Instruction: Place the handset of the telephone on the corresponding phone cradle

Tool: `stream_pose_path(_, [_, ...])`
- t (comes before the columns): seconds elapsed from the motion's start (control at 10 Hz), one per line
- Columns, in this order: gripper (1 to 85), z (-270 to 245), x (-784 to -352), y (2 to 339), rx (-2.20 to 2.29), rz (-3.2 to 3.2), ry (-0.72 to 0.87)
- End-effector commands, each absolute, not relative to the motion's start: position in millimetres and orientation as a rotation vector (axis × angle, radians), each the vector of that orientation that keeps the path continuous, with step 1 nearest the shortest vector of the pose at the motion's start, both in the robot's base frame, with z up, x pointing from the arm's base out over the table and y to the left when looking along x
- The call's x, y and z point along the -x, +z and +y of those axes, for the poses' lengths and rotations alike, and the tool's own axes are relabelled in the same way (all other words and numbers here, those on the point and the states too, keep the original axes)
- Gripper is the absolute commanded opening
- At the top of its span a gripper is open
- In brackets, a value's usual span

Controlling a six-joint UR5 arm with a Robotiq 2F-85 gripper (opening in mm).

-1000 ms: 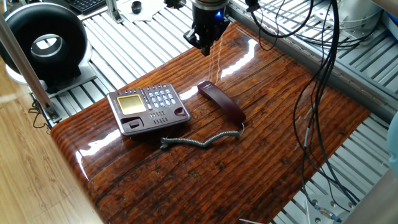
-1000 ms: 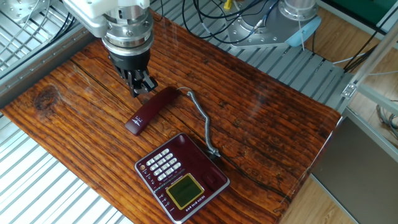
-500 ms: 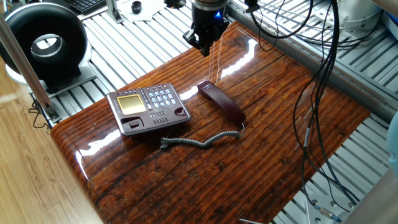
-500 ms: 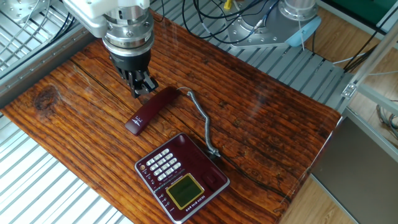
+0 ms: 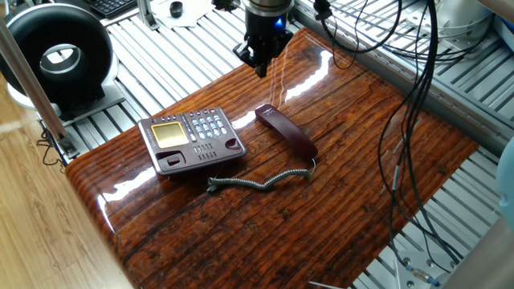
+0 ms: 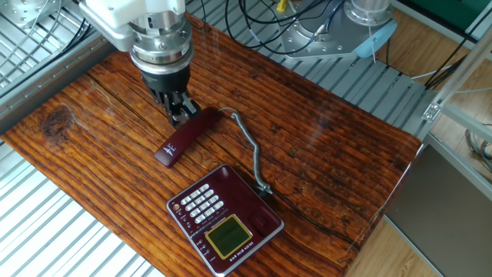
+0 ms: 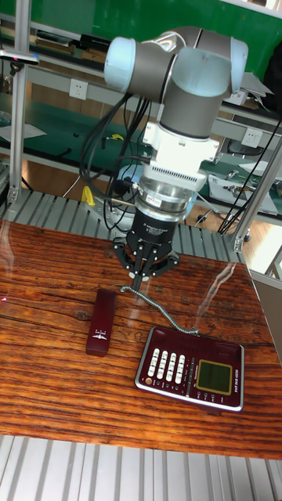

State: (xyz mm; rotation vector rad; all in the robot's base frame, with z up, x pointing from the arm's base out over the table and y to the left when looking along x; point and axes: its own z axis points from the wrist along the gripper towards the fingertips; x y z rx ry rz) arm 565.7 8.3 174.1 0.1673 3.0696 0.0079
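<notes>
Now the table (image 5: 337,185), a glossy wooden slab, lies under the arm (image 7: 192,94), which reaches down from above. Compared with half a second ago, the arm has shifted slightly: in one fixed view the gripper (image 5: 259,61) sits a touch lower, and in the other fixed view it (image 6: 179,110) has slid toward the handset's corded end, so that it now overlaps that end in the picture. Nothing else has moved. The phone (image 5: 191,139) lies flat, well apart from the gripper, its cradle (image 6: 261,218) bare. The handset (image 5: 286,131) lies on the wood below the gripper, between it and the phone. The cord (image 6: 250,154) runs from the handset to the phone. The gripper's fingers look drawn close together, holding nothing.
</notes>
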Motion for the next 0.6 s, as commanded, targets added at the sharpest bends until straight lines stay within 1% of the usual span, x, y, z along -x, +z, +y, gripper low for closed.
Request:
stream_pose_path(0.0, [1.7, 15.0, -564.7, 161.2, -0.177, 3.084, 0.049])
stream_pose_path(0.2, [1.7, 16.3, -559.2, 152.2, -0.166, 3.097, 0.062])
stream_pose_path(0.5, [1.7, 9.8, -561.5, 151.6, -0.169, 3.087, 0.029])
